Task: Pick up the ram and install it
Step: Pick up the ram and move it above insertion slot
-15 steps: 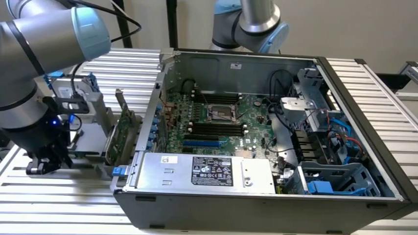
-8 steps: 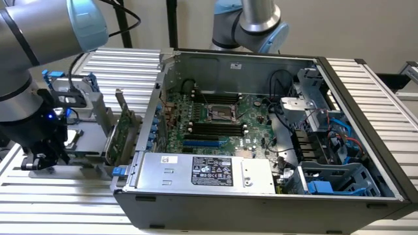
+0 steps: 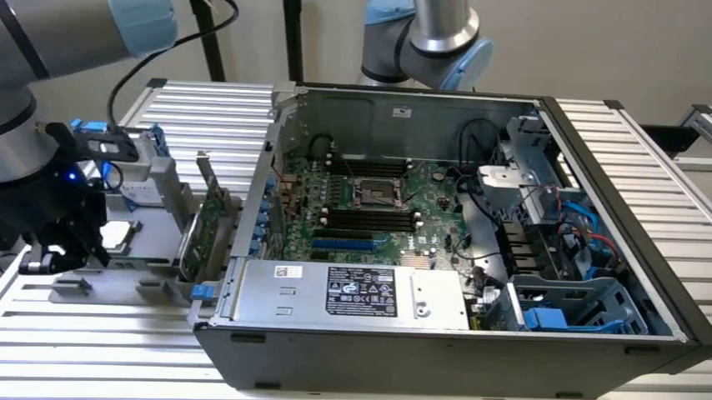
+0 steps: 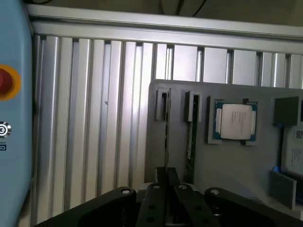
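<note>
Tool [image 4: 167, 174] clamps ram [image 4: 167, 127] edge-on — second stick [image 4: 191, 137] just beside

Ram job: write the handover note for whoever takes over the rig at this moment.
Gripper: low over the grey tray, apparently shut on the ram.
Ram: on edge, apparently lifted out of its tray slot. A second stick stands beside it, and a processor lies past that.
Done: the grip on the ram and the lift.
Left: the carry to the case and the install. In the open computer case, the motherboard's black memory slots look bare.
</note>
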Robot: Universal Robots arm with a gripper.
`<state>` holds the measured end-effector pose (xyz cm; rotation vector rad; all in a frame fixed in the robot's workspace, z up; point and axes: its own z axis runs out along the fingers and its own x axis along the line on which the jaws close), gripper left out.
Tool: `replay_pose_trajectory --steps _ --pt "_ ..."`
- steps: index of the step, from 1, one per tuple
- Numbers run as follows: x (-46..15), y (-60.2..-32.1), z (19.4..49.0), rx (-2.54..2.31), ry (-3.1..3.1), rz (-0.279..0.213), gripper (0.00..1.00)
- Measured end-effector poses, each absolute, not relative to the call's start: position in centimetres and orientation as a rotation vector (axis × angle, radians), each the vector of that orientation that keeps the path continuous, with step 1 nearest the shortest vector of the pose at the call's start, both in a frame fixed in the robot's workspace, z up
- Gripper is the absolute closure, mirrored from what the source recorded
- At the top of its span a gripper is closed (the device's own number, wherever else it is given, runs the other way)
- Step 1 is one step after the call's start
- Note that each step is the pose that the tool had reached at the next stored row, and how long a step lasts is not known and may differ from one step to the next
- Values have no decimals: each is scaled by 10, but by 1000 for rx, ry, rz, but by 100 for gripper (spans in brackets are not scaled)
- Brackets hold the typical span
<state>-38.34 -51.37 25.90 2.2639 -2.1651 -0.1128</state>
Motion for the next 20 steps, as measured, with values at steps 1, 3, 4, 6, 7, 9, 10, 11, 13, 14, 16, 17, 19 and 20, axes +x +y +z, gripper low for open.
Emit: replay_pose_trajectory --steps 1,3,4,6,7,9,10,11,13,14,16,17,19,20 --pt "-382 -514 264 2264 -2165 -113 100" --pt "-379 -514 273 2264 -2165 -113 100" --pt "-377 -514 277 2264 -2165 -113 100" --pt "-372 -514 286 2264 -2165 -113 100" --pt "-370 -514 291 2264 -2165 -113 100" --pt "-363 -514 300 2264 -2165 -113 100" --pt "-360 -514 304 2264 -2165 -113 100" --pt "-356 -515 309 2264 -2165 -113 100" --pt "-348 -515 318 2264 -2165 -113 100" --pt "-344 -515 323 2264 -2165 -113 100" --pt "-336 -516 332 2264 -2165 -113 100" --pt "-332 -516 336 2264 -2165 -113 100" --pt "-323 -516 346 2264 -2165 -113 100" --pt "-319 -517 350 2264 -2165 -113 100"
